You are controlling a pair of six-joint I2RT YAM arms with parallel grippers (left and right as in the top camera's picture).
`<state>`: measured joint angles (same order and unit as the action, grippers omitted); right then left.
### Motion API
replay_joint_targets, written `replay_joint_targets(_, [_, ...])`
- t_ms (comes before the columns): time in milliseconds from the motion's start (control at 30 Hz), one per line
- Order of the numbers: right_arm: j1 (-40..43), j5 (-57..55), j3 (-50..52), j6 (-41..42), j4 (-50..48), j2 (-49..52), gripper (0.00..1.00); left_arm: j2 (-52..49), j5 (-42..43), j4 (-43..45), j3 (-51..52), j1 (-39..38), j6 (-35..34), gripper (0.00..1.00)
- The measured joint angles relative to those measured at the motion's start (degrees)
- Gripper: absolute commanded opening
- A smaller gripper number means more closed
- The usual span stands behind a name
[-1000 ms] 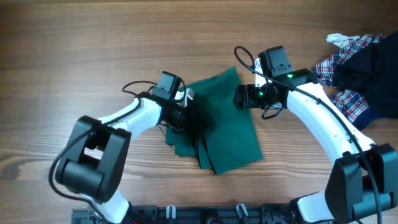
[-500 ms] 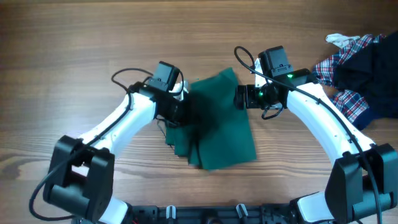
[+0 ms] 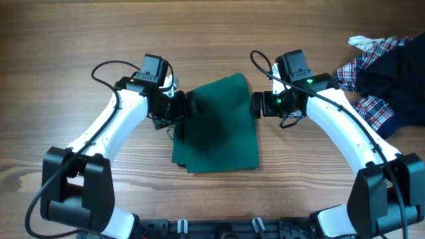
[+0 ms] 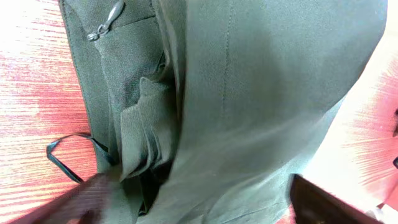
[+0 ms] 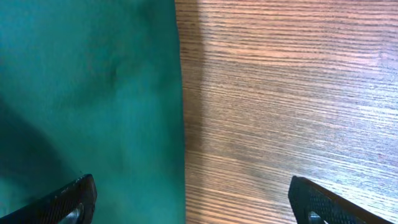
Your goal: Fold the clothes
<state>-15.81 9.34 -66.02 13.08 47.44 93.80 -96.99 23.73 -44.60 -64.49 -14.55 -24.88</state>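
Note:
A dark green garment (image 3: 216, 126) lies folded into a rough rectangle in the middle of the table. My left gripper (image 3: 182, 106) is at its upper left edge, jaws wide apart. In the left wrist view the green cloth (image 4: 249, 93) fills the frame, with bunched layers and a zipper pull (image 4: 112, 12). The left gripper (image 4: 199, 211) stands open over it, not pinching it. My right gripper (image 3: 254, 105) hovers at the garment's upper right edge. The right wrist view shows that gripper (image 5: 193, 208) open, straddling the straight edge of the green cloth (image 5: 93, 93) and bare wood.
A pile of other clothes, plaid and dark fabric (image 3: 385, 73), lies at the far right of the wooden table (image 3: 80, 40). A thin black cord (image 4: 68, 155) trails from the garment's left side onto the wood.
My left arm has swung left and back, dragging the garment's lower flaps into a neater rectangle. Its jaws have since opened and let go of the cloth. The right arm has stayed put.

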Motion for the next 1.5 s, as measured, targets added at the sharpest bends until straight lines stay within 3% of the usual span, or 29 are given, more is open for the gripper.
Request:
replay_joint_targets(233, [0.0, 0.0, 0.0, 0.0, 0.6, 0.0, 1.0, 0.0, -1.7, 4.4, 0.0, 0.1, 1.7, 0.91])
replay_joint_targets(500, [0.0, 0.0, 0.0, 0.0, 1.7, 0.0, 1.0, -1.5, -3.1, 9.2, -0.1, 0.1, 3.6, 0.95])
replay_joint_targets(600, [0.0, 0.0, 0.0, 0.0, 2.1, 0.0, 1.0, -4.0, -3.2, 10.0, -0.1, 0.1, 4.3, 0.91])
replay_joint_targets(733, [0.0, 0.0, 0.0, 0.0, 2.0, 0.0, 1.0, -4.3, -3.3, 12.8, -0.1, 0.1, 5.1, 0.7])
replay_joint_targets(867, [0.0, 0.0, 0.0, 0.0, 1.8, 0.0, 1.0, -7.9, -1.8, 13.0, -0.2, 0.1, 5.7, 0.18])
replay_joint_targets(933, [0.0, 0.0, 0.0, 0.0, 1.8, 0.0, 1.0, -8.7, -1.3, 12.9, -0.2, 0.1, 5.6, 0.04])
replay_joint_targets(1200, [0.0, 0.0, 0.0, 0.0, 1.8, 0.0, 1.0, -8.7, -1.6, 14.1, -0.2, 0.1, 5.9, 0.04])
replay_joint_targets(1300, [0.0, 0.0, 0.0, 0.0, 1.8, 0.0, 1.0, -8.7, -5.1, 13.9, -0.2, 0.0, 6.0, 0.09])
replay_joint_targets(1367, [0.0, 0.0, 0.0, 0.0, 1.8, 0.0, 1.0, -8.7, -8.4, 13.0, -0.2, 0.0, 5.9, 0.22])
replay_joint_targets(1433, [0.0, 0.0, 0.0, 0.0, 1.8, 0.0, 1.0, -8.7, -11.3, 12.5, -0.2, 0.0, 6.0, 0.45])
replay_joint_targets(1500, [0.0, 0.0, 0.0, 0.0, 1.8, 0.0, 1.0, -8.6, -13.1, 12.4, -0.2, 0.1, 5.7, 0.45])
